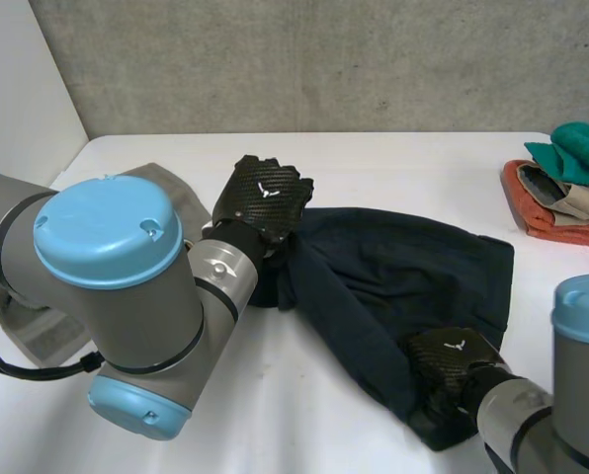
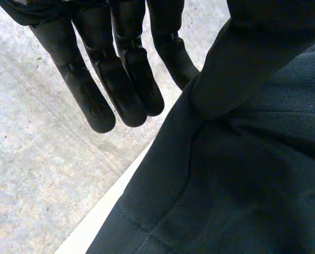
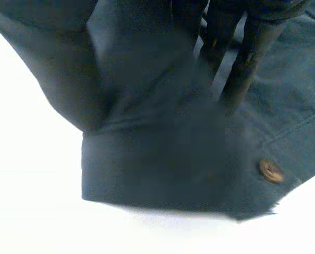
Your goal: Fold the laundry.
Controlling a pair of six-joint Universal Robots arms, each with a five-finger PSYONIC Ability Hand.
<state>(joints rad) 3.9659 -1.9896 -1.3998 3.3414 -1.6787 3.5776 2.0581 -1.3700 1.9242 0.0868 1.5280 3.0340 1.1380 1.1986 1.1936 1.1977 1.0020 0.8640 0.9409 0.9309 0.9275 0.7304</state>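
Where the dark blue garment point(image 1: 393, 276) lies across the middle of the white worktop point(image 1: 374, 163), its long axis runs from far left to near right, with a hand at each end. At the far-left end the left hand point(image 1: 265, 197) sits at the cloth's edge; its wrist view shows the fingers point(image 2: 128, 79) straight and bare, the cloth hanging beside them on the thumb side. At the near-right end the right hand point(image 1: 451, 360) pinches a bunched fold of the band that carries a brown button point(image 3: 271, 170). A grey cloth point(image 1: 171, 193) lies at the left, behind the left arm. A pile of folded cloths point(image 1: 566, 193), orange, beige and teal, sits at the far right edge. A grey concrete wall point(image 1: 324, 59) stands behind the worktop.
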